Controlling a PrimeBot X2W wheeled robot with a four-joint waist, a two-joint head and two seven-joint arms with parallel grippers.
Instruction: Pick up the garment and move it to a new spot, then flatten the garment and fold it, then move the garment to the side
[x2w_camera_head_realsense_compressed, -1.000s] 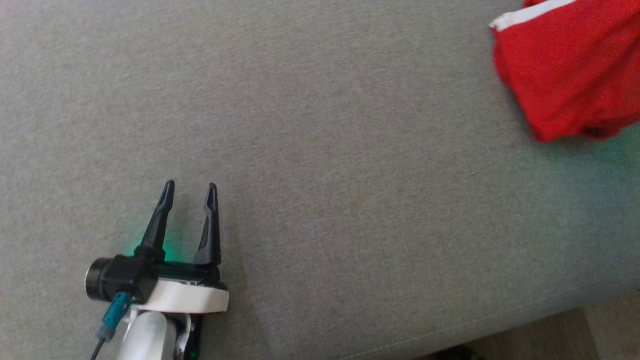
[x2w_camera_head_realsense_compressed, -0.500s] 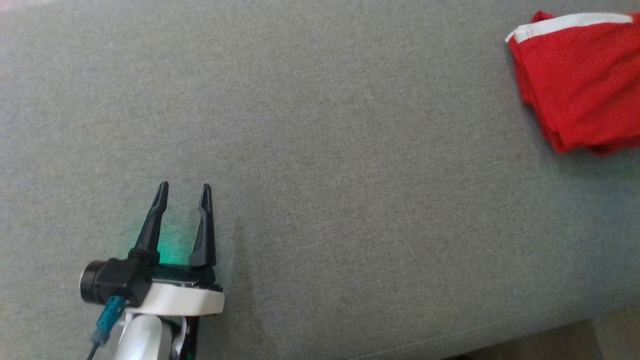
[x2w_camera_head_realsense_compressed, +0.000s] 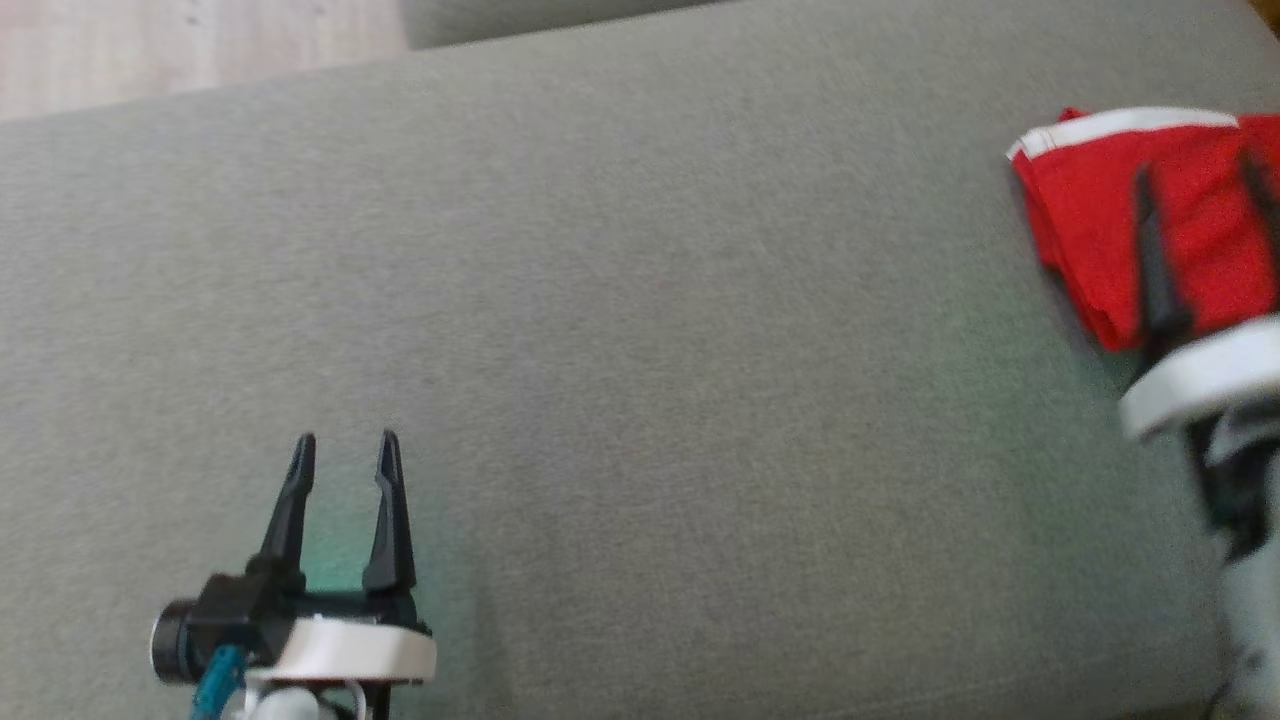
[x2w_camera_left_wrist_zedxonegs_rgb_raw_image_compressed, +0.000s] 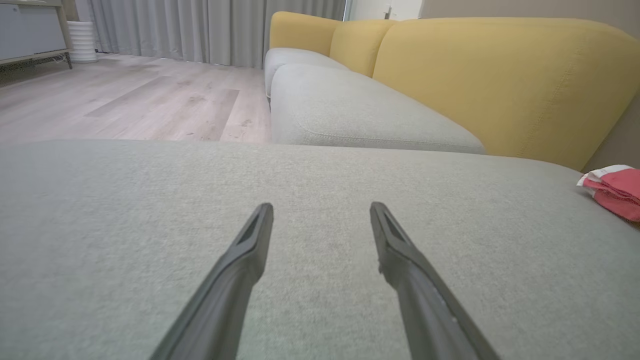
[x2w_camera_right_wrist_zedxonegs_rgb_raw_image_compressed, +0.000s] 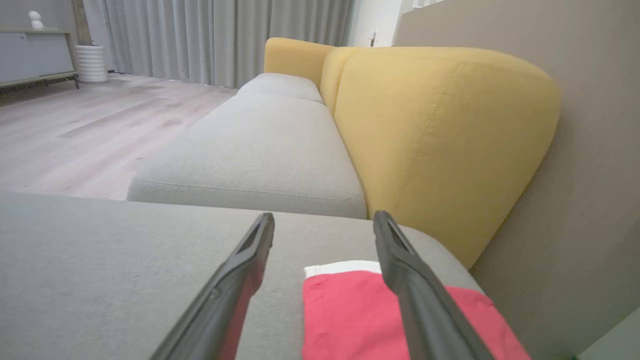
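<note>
Item: red garment, white-banded, folded flat, lying at the right end of the grey sofa seat, close to the yellow backrest. Right hand: released, fingers spread over the garment, nothing gripped; whether it touches the cloth I cannot tell. Left hand: released, empty, well apart over bare seat. Step, as I judge it: setting aside, nearly done. I would lift the right hand straight up, so no finger drags the fold open.

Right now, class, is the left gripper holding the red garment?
No, the left gripper stands open over grey cushion, apart from the red garment.
</note>
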